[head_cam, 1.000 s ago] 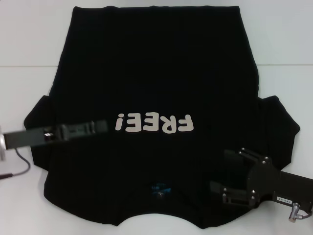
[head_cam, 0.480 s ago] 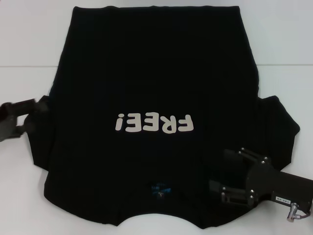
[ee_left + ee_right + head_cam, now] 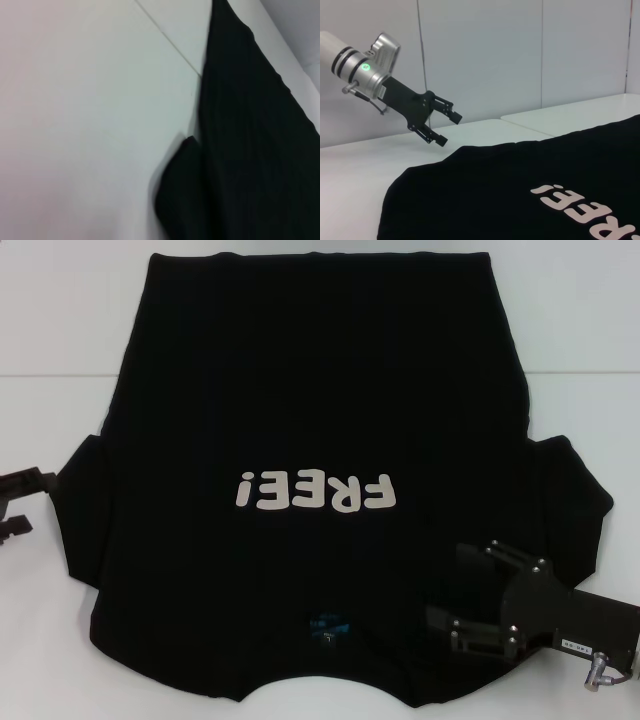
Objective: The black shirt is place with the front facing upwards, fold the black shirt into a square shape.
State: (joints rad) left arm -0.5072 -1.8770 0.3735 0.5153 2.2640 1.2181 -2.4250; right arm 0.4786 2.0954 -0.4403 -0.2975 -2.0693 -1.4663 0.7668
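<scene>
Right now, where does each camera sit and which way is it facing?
Head: above, looking down at the black shirt; left pincer at its sleeve, right pincer over the collar end.
Left wrist: close over table and shirt edge; no robot parts.
Right wrist: low, facing across the shirt to the left pincer.
All share the shirt.

White table (image 3: 60,330), seamed top

The black shirt (image 3: 300,390) was plain black with an off-white "FREE!" print (image 3: 316,492) and a tiny blue neck label (image 3: 328,623). The table (image 3: 60,320) was white, both grippers black.
</scene>
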